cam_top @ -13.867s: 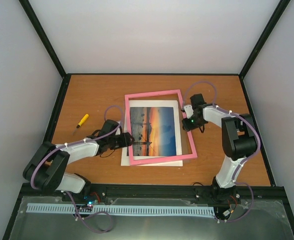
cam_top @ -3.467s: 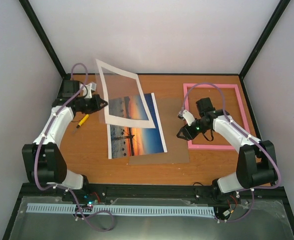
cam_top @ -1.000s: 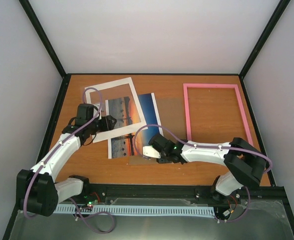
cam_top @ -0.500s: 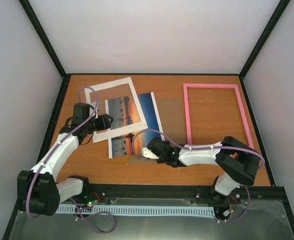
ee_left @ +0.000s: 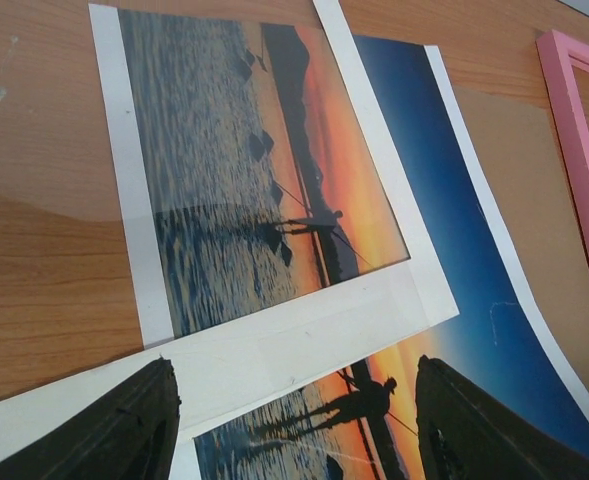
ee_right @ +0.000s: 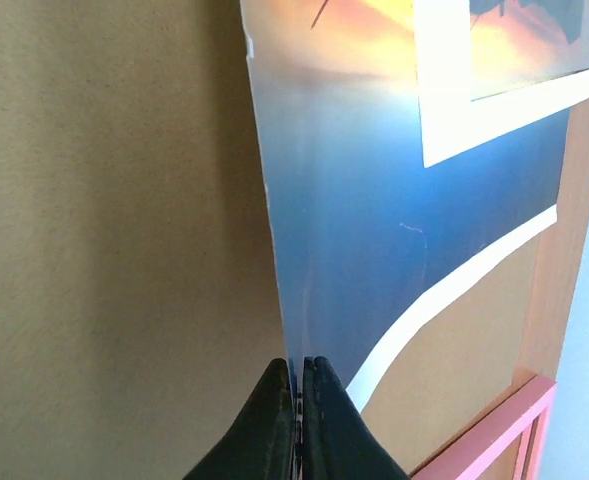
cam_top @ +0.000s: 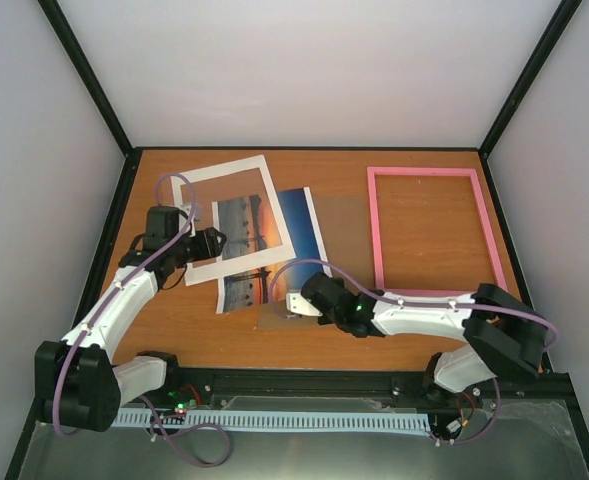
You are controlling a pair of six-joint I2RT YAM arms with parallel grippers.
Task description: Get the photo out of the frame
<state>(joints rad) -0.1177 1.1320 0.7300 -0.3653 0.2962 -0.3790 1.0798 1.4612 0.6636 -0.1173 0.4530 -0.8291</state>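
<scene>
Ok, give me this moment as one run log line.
right gripper: shut on photo edge | left gripper: open above mat | frame: empty, flat at right | photo: out of frame, partly under mat

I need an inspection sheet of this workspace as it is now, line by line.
Surface: wooden table.
Job's things: the frame lies flat and empty at the right; the photo lies outside it, partly on the backing board, partly under the white mat.
Clutter: nothing seen.
Claws: left claw open above the mat's near edge; right claw shut on the photo's near edge.
Cables: purple cables loop along both arms.
Surroundings: plain walls, black posts.
</scene>
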